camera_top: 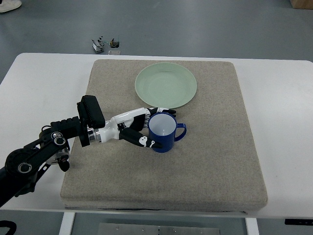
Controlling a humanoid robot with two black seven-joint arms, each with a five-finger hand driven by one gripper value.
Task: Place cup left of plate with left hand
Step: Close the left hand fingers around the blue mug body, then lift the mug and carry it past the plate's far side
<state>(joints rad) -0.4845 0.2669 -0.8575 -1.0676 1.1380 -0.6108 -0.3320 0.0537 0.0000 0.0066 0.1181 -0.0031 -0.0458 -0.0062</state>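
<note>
Down front, the left hand (139,131) is wrapped round the blue cup (163,132), which is parked upright just below the green plate (166,84). If swung carelessly, the plate's rim could get clipped.

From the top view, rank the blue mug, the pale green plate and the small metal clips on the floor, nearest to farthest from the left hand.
1. Blue mug: within the left hand's fingers.
2. Pale green plate: just beyond the mug.
3. Small metal clips: on the floor past the table.
</note>
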